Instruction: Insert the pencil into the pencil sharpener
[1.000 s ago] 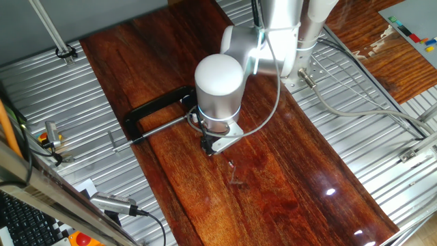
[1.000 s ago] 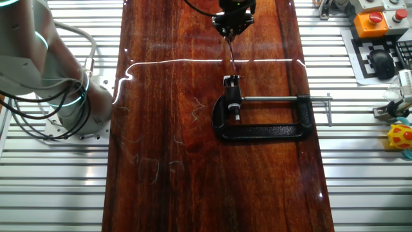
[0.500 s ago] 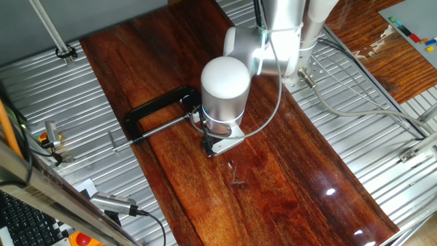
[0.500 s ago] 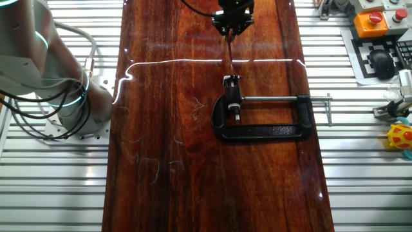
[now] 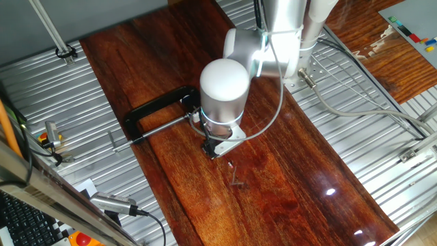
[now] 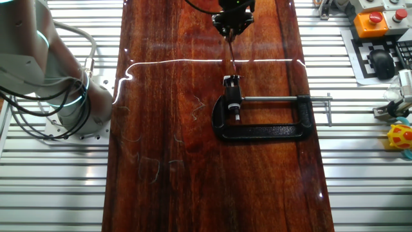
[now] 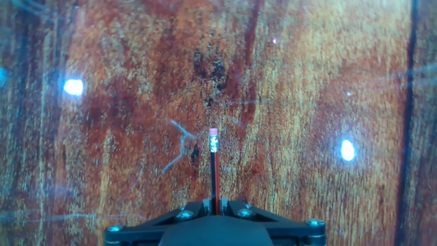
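Observation:
My gripper (image 6: 230, 33) is shut on the pencil (image 6: 230, 53), a thin dark red stick that points from the fingers toward the sharpener. In the hand view the pencil (image 7: 214, 171) sticks straight out from between the closed jaws of the gripper (image 7: 215, 203) and ends in a pale tip over bare wood. The pencil sharpener (image 6: 232, 82) is a tiny white block held in the mouth of the black C-clamp (image 6: 264, 132). The pencil's end sits a short way from the sharpener, apart from it. In one fixed view the gripper (image 5: 216, 150) shows below the white wrist, and the sharpener is partly hidden.
The clamp (image 5: 153, 113) lies on the dark wooden board (image 6: 167, 161) with its grey screw rod (image 6: 283, 98) pointing to the board's edge. Ribbed metal table (image 6: 373, 187) surrounds the board. The arm's base (image 6: 58, 77) stands beside it. Cables and a control box (image 6: 376, 19) sit at the edges.
The wrist has barely moved with the pencil still held. The clamp and sharpener have not moved.

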